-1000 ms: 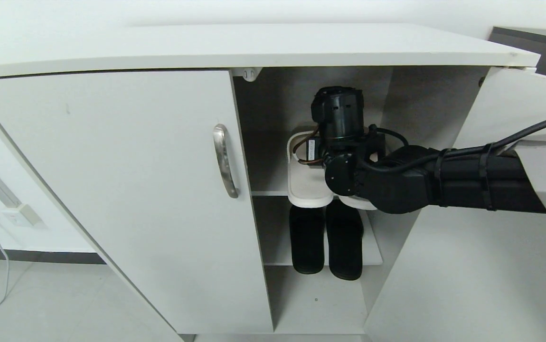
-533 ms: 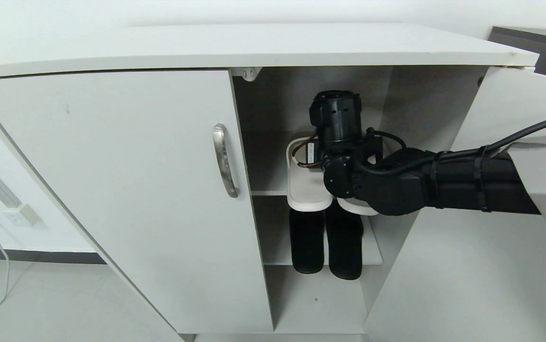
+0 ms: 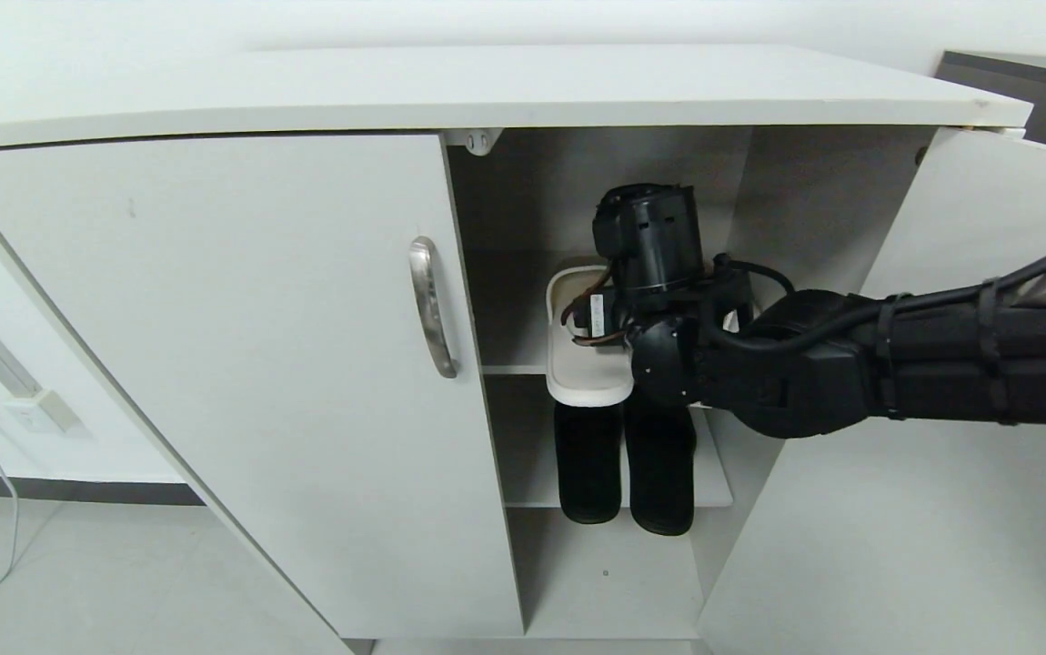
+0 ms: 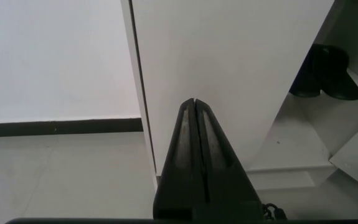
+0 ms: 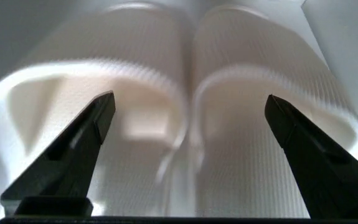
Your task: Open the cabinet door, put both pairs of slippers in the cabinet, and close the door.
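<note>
With the lower shelf (image 3: 712,475) taken by black slippers (image 3: 623,473), white slippers (image 3: 588,368) are laid above, flanked by the spread fingers of the right gripper (image 5: 189,102); the left gripper (image 4: 194,102) is clenched empty.

White two-door cabinet (image 3: 487,86), right door (image 3: 896,528) swung open
Pale ribbed foam slippers (image 3: 588,377) on upper shelf, black slippers (image 3: 625,473) paired below

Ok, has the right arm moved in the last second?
Yes. Against the closed door's handle, the right arm has dropped lower in the head view and its forearm has slid toward the robot's right, above the white slippers.
</note>
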{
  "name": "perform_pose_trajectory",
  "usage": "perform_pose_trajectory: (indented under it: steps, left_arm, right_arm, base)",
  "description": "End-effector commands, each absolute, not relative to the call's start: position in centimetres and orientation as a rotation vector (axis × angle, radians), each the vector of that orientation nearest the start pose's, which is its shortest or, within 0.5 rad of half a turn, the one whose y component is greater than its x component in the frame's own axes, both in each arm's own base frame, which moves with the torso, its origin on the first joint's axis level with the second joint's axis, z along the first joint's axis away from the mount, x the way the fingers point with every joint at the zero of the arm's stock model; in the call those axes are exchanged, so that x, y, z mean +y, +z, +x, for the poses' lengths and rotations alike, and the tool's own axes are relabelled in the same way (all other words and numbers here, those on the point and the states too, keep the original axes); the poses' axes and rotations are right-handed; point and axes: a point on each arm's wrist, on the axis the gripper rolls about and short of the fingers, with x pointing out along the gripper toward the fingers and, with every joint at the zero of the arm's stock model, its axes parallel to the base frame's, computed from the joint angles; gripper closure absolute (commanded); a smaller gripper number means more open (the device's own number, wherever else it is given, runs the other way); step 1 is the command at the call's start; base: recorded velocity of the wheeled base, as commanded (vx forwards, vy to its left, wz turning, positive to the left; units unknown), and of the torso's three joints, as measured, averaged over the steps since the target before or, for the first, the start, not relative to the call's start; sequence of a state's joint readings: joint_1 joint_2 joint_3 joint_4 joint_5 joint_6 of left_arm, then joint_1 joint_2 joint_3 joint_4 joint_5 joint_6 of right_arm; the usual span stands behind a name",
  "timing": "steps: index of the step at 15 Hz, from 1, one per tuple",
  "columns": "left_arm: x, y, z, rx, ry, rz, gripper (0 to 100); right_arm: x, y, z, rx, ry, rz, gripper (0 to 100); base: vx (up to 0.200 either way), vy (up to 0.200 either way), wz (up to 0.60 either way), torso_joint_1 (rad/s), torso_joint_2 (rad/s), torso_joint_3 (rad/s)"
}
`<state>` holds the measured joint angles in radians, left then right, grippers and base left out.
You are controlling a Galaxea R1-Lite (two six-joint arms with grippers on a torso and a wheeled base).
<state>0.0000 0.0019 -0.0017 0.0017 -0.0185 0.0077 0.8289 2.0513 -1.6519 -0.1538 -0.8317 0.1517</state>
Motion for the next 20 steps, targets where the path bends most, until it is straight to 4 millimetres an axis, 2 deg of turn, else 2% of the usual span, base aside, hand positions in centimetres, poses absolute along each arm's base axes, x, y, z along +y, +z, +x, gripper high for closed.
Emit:
perform_pose_trajectory:
  steps: [1,4,7,9,10,12,20]
  left_arm:
    - [0.0,7.6,-2.3,0.001,-0.018,0.008,100]
    - [0.0,7.6,-2.3,0.001,-0.018,0.008,100]
    - [0.0,7.6,-2.3,0.001,-0.02,0.009,100]
    - [0.0,7.6,-2.3,0.001,-0.02,0.009,100]
    - [0.0,7.6,-2.3,0.001,-0.02,0.009,100]
    - [0.0,7.6,-2.3,0.001,-0.02,0.011,100]
    - [0.0,7.6,-2.3,0.001,-0.02,0.011,100]
  right_arm:
    - [29.0,26.8,25.9,0.13,0.039,0.005,0]
    - [28.1,26.9,23.4,0.124,0.041,0.002,0]
    - [27.5,25.4,20.7,0.125,0.124,0.002,0]
    - [27.3,24.1,19.8,0.12,0.162,0.006,0]
    - [27.2,23.8,19.7,0.118,0.163,0.01,100]
    - [27.1,23.0,19.5,0.101,0.179,0.027,100]
    - [27.4,22.5,19.6,0.105,0.185,0.015,100]
  base:
    - [0.0,0.0,0.0,0.0,0.0,0.0]
    - [0.0,0.0,0.0,0.0,0.0,0.0]
    - [0.0,0.0,0.0,0.0,0.0,0.0]
    - [0.0,0.0,0.0,0.0,0.0,0.0]
    - [0.0,0.0,0.0,0.0,0.0,0.0]
    - [0.0,0.0,0.0,0.0,0.0,0.0]
    - [0.0,0.0,0.0,0.0,0.0,0.0]
